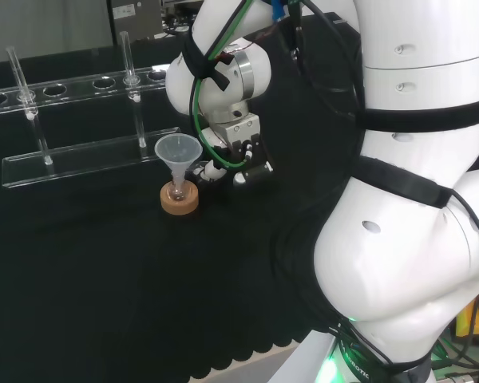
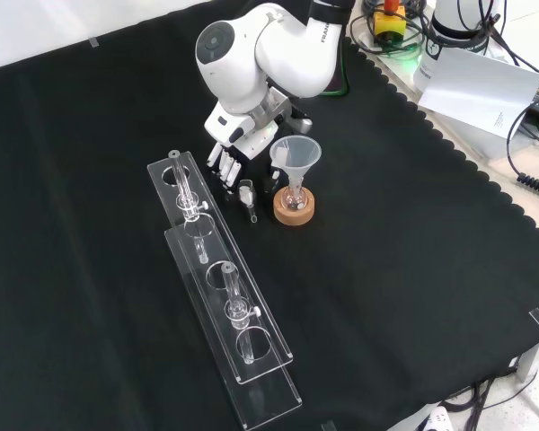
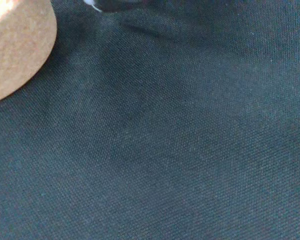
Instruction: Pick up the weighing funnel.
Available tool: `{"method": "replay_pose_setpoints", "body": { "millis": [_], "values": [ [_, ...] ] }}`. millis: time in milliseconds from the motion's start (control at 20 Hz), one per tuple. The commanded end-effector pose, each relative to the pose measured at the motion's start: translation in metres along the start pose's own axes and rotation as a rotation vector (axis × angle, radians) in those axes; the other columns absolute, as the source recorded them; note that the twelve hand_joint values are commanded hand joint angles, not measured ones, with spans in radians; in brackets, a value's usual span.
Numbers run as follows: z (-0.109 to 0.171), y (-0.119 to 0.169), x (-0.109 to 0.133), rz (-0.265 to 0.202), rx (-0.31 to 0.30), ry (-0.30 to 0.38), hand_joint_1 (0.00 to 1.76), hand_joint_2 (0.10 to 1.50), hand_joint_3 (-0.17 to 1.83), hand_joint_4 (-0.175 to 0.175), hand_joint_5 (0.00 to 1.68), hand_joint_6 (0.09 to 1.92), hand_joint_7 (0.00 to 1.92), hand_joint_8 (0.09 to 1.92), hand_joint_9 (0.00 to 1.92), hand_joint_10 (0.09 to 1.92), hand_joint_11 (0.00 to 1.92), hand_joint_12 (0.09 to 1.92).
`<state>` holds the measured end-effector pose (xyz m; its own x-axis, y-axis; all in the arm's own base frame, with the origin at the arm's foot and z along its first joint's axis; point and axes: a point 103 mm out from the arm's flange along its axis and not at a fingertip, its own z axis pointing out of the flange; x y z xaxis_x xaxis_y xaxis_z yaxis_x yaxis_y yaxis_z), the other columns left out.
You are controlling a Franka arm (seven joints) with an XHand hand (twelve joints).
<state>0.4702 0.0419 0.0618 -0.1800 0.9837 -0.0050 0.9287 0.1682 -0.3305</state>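
Hand (image 2: pixel 228 153) is hovering, fingers (image 2: pixel 222 165) straight, gripping nothing, beside 1 weighing funnel (image 2: pixel 248 194) lying twd cloth's (image 2: pixel 81 197) top edge, front view; 1 funnel (image 2: pixel 296 154) adjoining.

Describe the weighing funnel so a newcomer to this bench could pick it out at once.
In the front view, find the long clear rack on the black cloth. Between its upper end and the cork ring under the big funnel, just below the robot hand, lies the weighing funnel. Unlike that upright cone, it is a small clear scoop lying flat.
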Motion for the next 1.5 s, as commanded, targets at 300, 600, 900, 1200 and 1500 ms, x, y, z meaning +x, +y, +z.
{"method": "replay_pose_setpoints", "body": {
  "millis": [300,600,900,1200,1500],
  "values": [
    [0.0032,-0.0006,0.0016,0.004,0.010,0.000,0.91,1.03,-0.17,-0.051,0.54,0.54,0.63,0.70,0.81,0.48,0.42,1.27],
    [0.0038,-0.0002,0.0031,0.007,0.017,0.002,0.91,1.03,-0.17,-0.053,0.51,0.54,0.61,0.70,0.80,0.47,0.42,1.28],
    [0.0075,0.0015,0.0060,0.012,0.021,0.009,0.91,1.03,-0.17,-0.053,0.51,0.55,0.62,0.71,0.80,0.48,0.42,1.28],
    [0.0050,0.0011,0.0027,0.018,0.000,-0.009,0.92,1.06,-0.17,-0.003,0.76,0.66,0.79,0.66,0.93,0.45,0.51,1.24],
    [-0.0010,0.0012,-0.0001,0.042,0.000,-0.040,1.04,1.10,-0.06,0.160,1.05,0.88,1.08,0.60,1.19,0.36,0.78,1.10]
  ]
}}
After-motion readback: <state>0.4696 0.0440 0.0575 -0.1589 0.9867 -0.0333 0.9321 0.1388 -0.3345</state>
